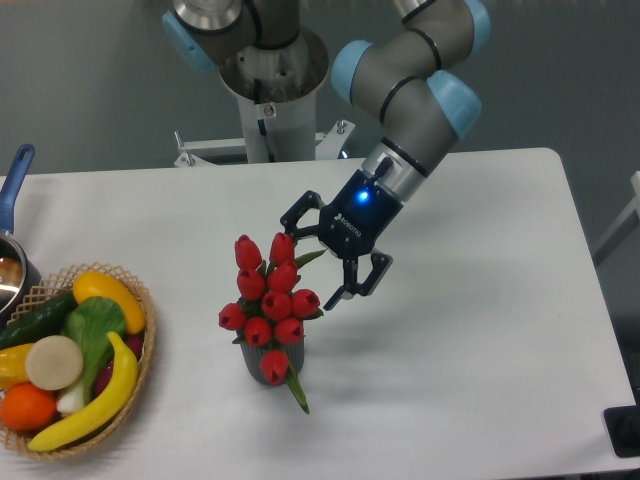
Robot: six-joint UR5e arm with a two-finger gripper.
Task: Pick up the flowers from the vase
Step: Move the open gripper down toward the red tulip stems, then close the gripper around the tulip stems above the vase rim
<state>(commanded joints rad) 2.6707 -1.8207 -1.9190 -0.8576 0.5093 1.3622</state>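
The flowers [268, 295] are a bunch of closed red tulip buds with green leaves, standing upright in the small dark grey vase [262, 362] at the middle of the white table. Most of the vase is hidden behind the buds. My gripper [312, 260] is open and empty. It hangs just to the right of the top of the bunch, tilted toward it, with one fingertip [287, 217] near the upper buds and the other [338, 299] beside the right-hand buds. I cannot tell whether it touches them.
A woven wicker basket [140, 375] with a banana, an orange, a cucumber and other produce sits at the left table edge. A pot with a blue handle [14, 180] stands at the far left. The arm's base column [270, 90] rises behind the table.
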